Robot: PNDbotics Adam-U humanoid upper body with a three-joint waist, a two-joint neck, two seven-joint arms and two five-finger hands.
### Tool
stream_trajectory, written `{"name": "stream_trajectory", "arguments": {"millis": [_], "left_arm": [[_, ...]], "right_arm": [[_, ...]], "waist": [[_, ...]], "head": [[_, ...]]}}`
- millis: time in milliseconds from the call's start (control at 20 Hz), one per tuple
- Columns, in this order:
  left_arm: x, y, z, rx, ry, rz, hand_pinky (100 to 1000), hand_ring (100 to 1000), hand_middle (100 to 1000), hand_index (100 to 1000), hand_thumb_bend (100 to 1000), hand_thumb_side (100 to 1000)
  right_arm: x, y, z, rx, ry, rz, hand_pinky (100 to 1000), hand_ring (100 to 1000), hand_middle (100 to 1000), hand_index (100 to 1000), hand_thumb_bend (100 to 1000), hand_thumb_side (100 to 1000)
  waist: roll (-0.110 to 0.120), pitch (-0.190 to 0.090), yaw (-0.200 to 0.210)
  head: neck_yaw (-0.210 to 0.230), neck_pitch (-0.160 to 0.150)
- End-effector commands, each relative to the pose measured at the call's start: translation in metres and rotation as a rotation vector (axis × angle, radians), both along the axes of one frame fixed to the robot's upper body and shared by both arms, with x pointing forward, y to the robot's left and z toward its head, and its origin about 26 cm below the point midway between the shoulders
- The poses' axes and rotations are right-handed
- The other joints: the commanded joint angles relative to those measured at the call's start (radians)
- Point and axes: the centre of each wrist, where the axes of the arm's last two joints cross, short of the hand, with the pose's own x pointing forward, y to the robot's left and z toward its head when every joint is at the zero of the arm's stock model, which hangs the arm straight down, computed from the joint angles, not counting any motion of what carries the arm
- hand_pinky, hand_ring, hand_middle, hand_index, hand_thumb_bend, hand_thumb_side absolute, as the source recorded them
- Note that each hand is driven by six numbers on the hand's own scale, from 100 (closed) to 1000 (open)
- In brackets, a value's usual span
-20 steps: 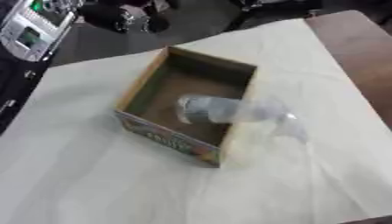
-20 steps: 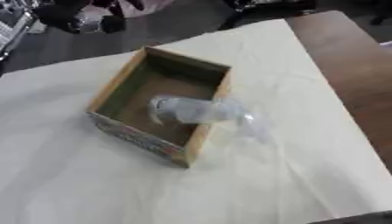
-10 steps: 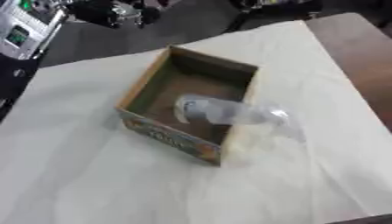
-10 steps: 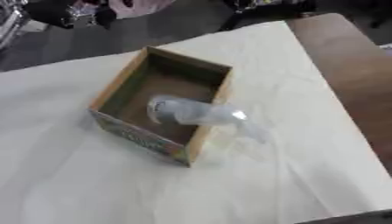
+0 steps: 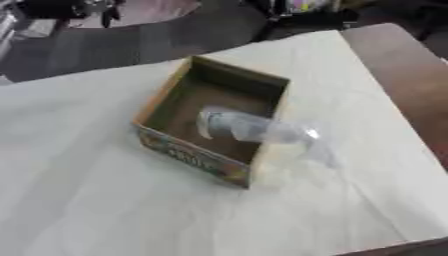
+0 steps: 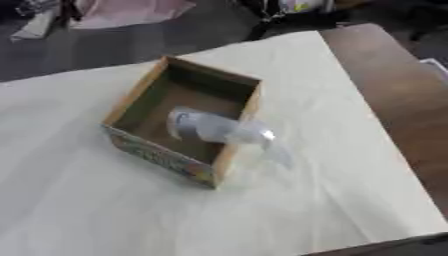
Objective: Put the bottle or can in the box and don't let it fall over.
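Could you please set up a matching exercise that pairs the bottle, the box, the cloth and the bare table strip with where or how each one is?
Things:
1. clear bottle
2. cardboard box
3. pale cloth
4. brown table strip

States:
A. spread flat under the box
B. uncovered along the right edge
C. tilted, leaning over the box's right wall
D. open at the top, standing on the cloth

Pairs: 1-C, 2-D, 3-A, 4-B
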Motion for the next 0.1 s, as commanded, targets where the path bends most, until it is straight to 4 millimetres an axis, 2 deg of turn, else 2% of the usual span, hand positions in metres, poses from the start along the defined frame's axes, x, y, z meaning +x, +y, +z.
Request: {"name": "stream_trajectory", "arguments": {"millis": [50, 100], "left_arm": [[-0.0322, 0.0166, 0.0237, -0.122, -0.082, 0.017, 615, 352, 758, 821, 100, 788], [-0.0387, 0.0183, 0.0212, -0.175, -0.085, 0.011, 614, 354, 760, 822, 100, 783]], "right_arm": [[-0.0040, -0.0076, 0.0105, -0.032, -0.039, -0.016, 905, 911, 927, 892, 100, 286], [-0.0048, -0.0088, 0.0104, -0.032, -0.041, -0.023, 906, 916, 931, 893, 100, 283]], "waist": [[-0.012, -0.022, 0.013], [-0.016, -0.024, 0.021]], "head": [[-0.024, 0.007], [-0.032, 0.008]]}}
